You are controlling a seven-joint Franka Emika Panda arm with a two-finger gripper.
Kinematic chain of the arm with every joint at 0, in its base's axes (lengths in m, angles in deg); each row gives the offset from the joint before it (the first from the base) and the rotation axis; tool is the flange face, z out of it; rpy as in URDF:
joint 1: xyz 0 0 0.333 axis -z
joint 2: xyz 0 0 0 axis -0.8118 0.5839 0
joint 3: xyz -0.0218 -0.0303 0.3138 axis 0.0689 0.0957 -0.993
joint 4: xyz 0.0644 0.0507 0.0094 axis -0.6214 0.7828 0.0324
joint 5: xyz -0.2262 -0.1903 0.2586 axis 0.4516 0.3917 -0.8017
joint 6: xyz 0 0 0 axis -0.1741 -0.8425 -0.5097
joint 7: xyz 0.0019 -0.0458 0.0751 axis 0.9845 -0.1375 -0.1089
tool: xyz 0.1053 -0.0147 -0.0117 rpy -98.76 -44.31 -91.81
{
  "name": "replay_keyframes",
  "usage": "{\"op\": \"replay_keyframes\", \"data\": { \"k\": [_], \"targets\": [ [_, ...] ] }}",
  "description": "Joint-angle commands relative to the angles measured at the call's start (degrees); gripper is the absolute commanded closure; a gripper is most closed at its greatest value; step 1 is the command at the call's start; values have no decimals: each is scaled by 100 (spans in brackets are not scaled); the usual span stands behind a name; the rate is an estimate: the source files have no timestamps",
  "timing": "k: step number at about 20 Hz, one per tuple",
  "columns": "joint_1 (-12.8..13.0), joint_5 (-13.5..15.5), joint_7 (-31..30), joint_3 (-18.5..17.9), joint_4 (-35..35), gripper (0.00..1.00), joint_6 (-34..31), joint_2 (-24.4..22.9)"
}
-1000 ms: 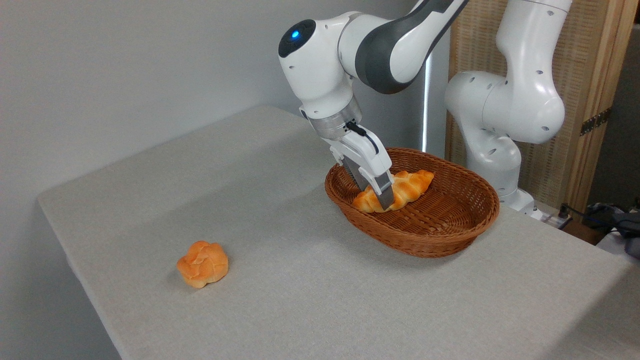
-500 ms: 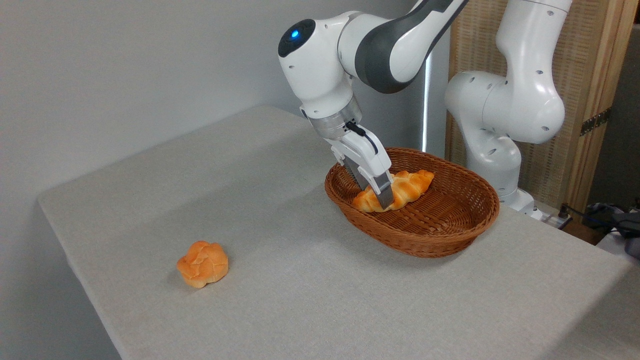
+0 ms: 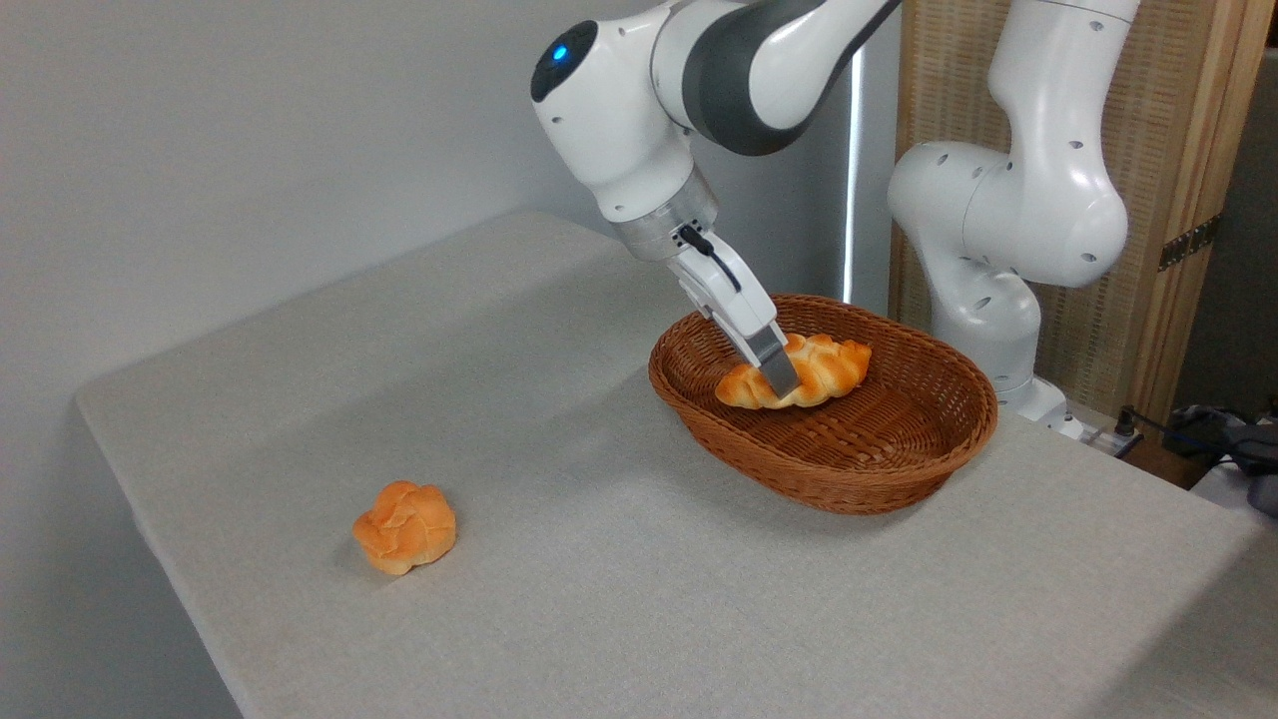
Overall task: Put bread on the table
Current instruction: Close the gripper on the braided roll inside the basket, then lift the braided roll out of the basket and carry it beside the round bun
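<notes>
The bread (image 3: 814,371), a long golden-orange braided loaf, lies in the brown wicker basket (image 3: 879,469). My gripper (image 3: 784,384) is shut on the bread near its left half, with one grey finger (image 3: 774,358) across its front. The far finger is hidden behind the loaf. The loaf lies nearly level, its pointed end toward the basket's left wall. The table (image 3: 599,559), covered in light grey-beige cloth, spreads below and to the left.
A small round knotted orange roll (image 3: 405,526) lies on the table near its front left edge. The arm's white base (image 3: 998,230) stands behind the basket, with a wood-framed screen (image 3: 1178,150) behind it. Cables (image 3: 1218,429) lie at far right.
The gripper has risen and shifted slightly right, closing on the bread and turning it more level. The arm's wrist has moved up and left.
</notes>
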Motion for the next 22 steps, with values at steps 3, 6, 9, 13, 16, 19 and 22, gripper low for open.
{"op": "replay_keyframes", "data": {
  "k": [3,6,9,13,16,19,22],
  "targets": [
    [27,-119,267,-114,-676,57,-475,291],
    [27,-110,267,-123,-887,58,-537,379],
    [18,-40,258,-236,-1229,58,-555,467],
    [10,180,223,-526,-1914,58,-581,564],
    [10,171,188,-659,-2608,58,-572,932],
    [27,154,197,-1001,-3101,58,-240,1362],
    [18,145,188,-1107,-3217,58,384,1749]
  ]
}}
